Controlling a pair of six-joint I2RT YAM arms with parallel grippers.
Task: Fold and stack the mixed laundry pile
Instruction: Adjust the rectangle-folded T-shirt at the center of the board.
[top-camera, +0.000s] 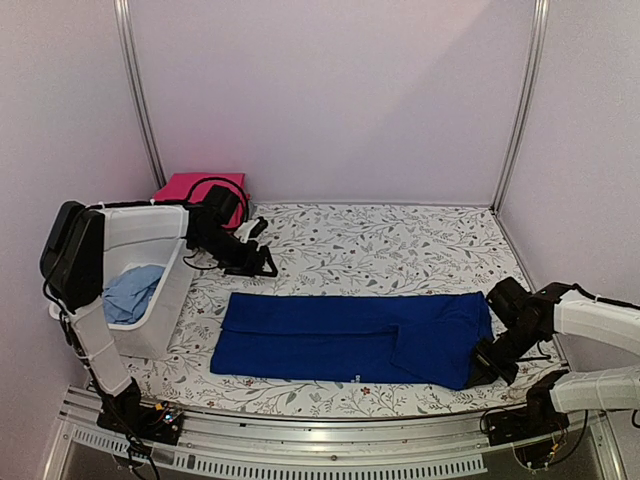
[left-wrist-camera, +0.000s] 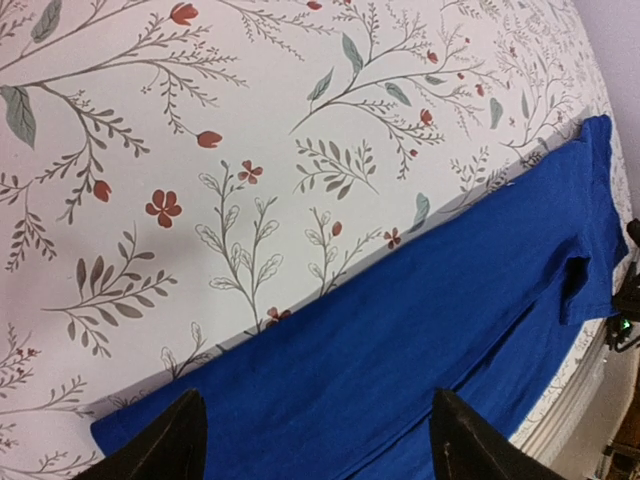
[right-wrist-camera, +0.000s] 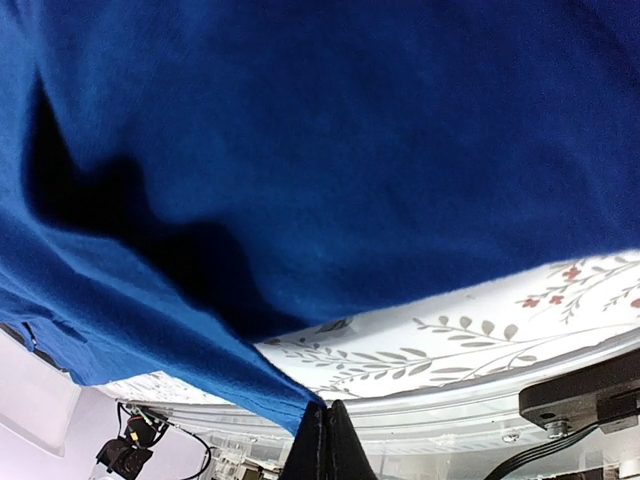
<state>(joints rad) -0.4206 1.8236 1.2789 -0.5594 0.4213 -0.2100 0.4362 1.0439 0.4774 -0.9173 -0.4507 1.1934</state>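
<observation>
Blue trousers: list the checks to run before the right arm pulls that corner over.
1. Right gripper shut on a corner of the trousers: ok.
2. Left gripper open, holding nothing: ok.
3. Trousers lying flat: not ok, the right end is rumpled.
4. Layers pinched, one or both: cannot tell.
5. Pale-blue cloth inside the basket, apart from the trousers: ok.

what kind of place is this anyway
Probably a lab test booth for laundry folding: plain walls on metal posts, two robot arms on a rail, blue trousers spread on a floral table.
</observation>
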